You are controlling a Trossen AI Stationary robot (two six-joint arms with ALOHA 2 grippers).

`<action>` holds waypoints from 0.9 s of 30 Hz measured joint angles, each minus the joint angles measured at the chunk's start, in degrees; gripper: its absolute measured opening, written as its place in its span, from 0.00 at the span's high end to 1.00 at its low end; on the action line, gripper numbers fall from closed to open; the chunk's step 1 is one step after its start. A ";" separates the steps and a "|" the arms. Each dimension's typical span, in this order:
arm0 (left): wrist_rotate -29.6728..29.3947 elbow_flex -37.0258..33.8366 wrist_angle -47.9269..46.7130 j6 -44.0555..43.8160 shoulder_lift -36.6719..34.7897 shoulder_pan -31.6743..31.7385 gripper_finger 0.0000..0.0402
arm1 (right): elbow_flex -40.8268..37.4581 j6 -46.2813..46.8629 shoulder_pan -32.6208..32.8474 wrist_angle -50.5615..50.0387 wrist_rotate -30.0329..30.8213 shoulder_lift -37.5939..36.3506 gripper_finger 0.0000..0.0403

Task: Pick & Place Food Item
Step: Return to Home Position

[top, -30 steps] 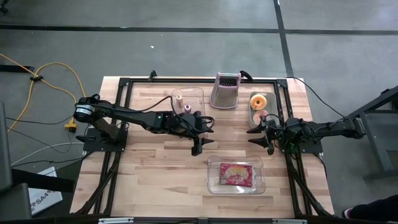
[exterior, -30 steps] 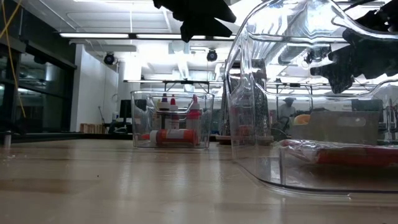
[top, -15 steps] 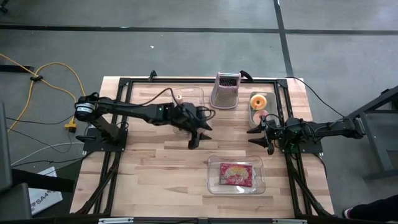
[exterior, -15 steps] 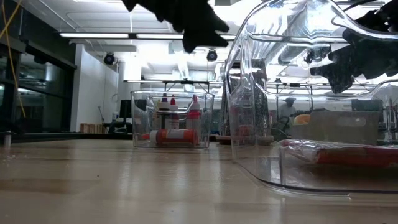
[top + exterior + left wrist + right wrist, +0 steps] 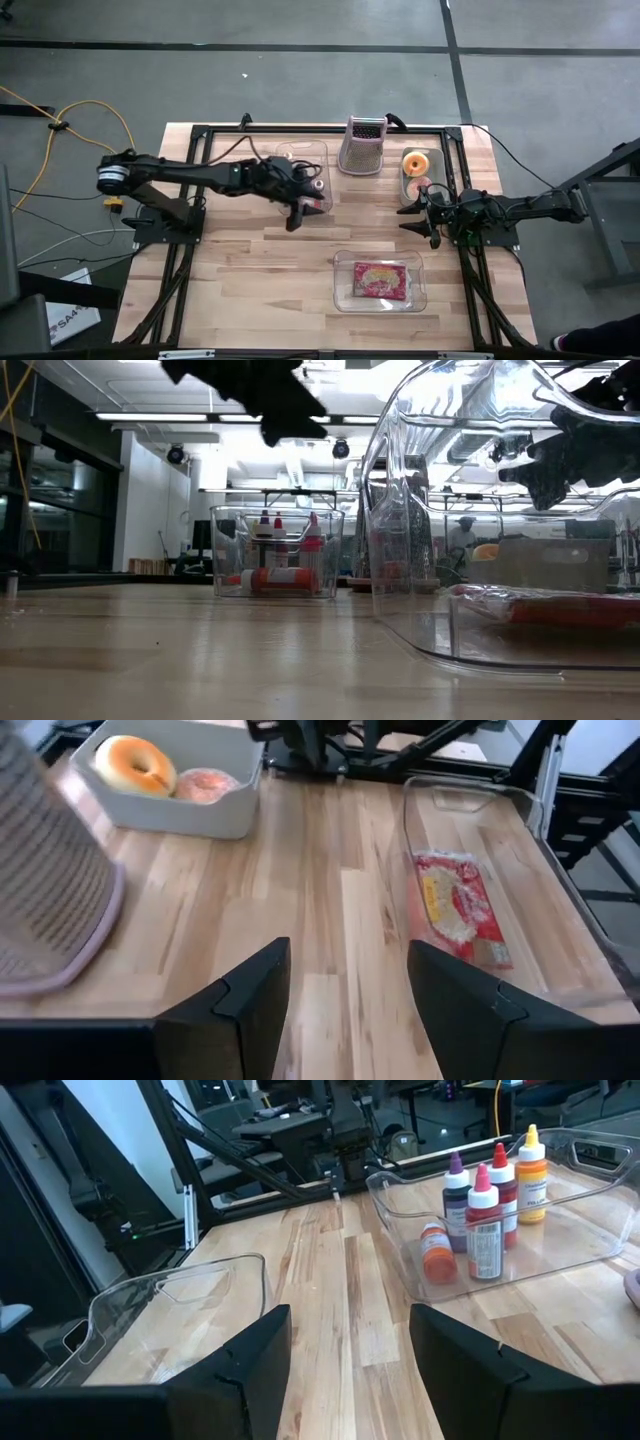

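A red food packet (image 5: 378, 279) lies flat in a clear bin (image 5: 343, 290) near the table's front; the left wrist view shows the packet (image 5: 458, 910) too. An orange donut (image 5: 416, 161) and a pink one (image 5: 421, 183) sit in a grey tray (image 5: 406, 195) at the far right. My left gripper (image 5: 306, 214) hangs open above the table's middle, beside a clear bin of bottles (image 5: 303, 158), with nothing between its fingers (image 5: 250, 995). My right gripper (image 5: 412, 212) waits open at the right, next to the grey tray.
A metal grater (image 5: 362, 145) stands at the far edge between the bottle bin and the donut tray. Bare wood (image 5: 250, 270) spreads over the table's near left. The black frame rails (image 5: 190, 240) run along both sides.
My left gripper has gone toward the table's left edge and a little toward the far edge, ending beside the bottle bin. It stays open and holds nothing. Nothing on the table has moved.
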 joint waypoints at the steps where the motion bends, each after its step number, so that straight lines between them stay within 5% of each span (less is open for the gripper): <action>1: -0.01 -1.31 0.13 -0.04 -1.17 0.17 0.51 | 0.00 0.00 0.00 0.03 0.03 0.00 0.52; 27: -2.97 -34.18 11.20 -3.10 -35.36 1.39 0.51 | -0.01 0.00 0.00 0.10 0.21 0.02 0.52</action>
